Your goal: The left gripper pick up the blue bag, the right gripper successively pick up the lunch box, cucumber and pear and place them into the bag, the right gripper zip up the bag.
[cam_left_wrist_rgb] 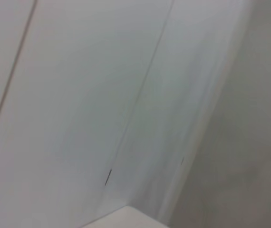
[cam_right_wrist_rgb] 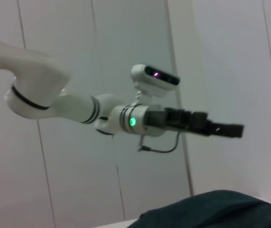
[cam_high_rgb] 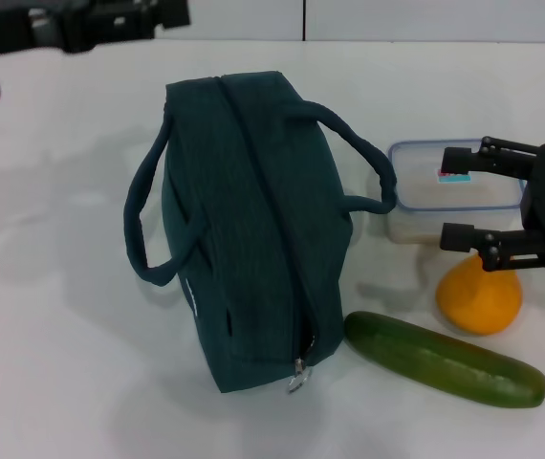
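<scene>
Right gripper (cam_high_rgb: 464, 204): sitting open on the right side of the table, fingers spread wide with nothing between them. In the head view it hangs in front of the box and the pear.

Left gripper (cam_right_wrist_rgb: 230, 129): way up and off at the far left, well away from everything on the table. The right wrist view catches it side-on, stretched out level above the bag. Honestly can't tell if it's open or shut from that angle.

Bag (cam_high_rgb: 249, 225): just to the left of the right gripper, resting on the table (cam_high_rgb: 53, 316) with the zipper running along the top. Looks zipped up, with the pull (cam_high_rgb: 297, 375) hanging at the near end. One handle flops out each side, and the right one touches the box.

Box (cam_high_rgb: 425, 196): right behind the right gripper's fingers, lid on, little sticker partly hidden by the top finger.

Pear (cam_high_rgb: 479, 298): just below and nearer than the right gripper, partly covered by the lower finger.

Cucumber (cam_high_rgb: 445, 359): nearest of all, lying at a slant in front of the pear, its left end close to the bag's near corner.
</scene>
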{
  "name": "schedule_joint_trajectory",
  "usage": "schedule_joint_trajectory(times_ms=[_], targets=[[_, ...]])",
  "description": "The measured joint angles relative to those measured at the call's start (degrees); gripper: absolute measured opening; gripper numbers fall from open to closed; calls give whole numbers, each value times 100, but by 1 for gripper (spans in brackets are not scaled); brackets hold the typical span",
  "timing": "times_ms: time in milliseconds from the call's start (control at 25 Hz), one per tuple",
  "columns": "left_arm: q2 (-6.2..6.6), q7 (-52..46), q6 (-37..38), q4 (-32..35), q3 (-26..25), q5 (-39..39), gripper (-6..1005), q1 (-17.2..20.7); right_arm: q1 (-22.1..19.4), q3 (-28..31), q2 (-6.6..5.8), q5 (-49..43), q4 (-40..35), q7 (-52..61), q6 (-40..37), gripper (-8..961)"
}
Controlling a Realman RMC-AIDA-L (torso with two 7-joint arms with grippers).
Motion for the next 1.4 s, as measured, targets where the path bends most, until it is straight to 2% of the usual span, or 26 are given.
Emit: schedule_joint_trajectory(times_ms=[280, 480, 600, 680, 760, 920, 1160, 1400], targets=[[-60, 20, -16, -35, -8, 253, 890, 381, 10, -2, 9, 0, 0, 17, 193, 856], [-202, 73, -71, -62, -11, 556, 887, 522, 54, -2, 70, 2, -1, 56, 332, 855], [-270, 69, -102, -70, -13, 655, 886, 520, 116, -2, 131, 3, -4, 58, 408, 855], [-270, 69, -102, -70, -13, 655, 886, 520, 148, -3, 156, -3, -6, 59, 424, 854], [-383, -11, -173, -240, -16, 769, 885, 473, 148, -2, 157, -4, -7, 59, 426, 854], [-514, -163, -178, -561, -17, 812, 885, 414, 147, -2, 169, 6, -9, 57, 430, 853], [-790, -314, -175, -959, -17, 1198, 883, 166, 136, 65, 214, -2, -9, 44, 442, 852], [-783, -557, -138, -918, -15, 1354, 882, 9, 137, 65, 225, -2, -9, 37, 448, 851]])
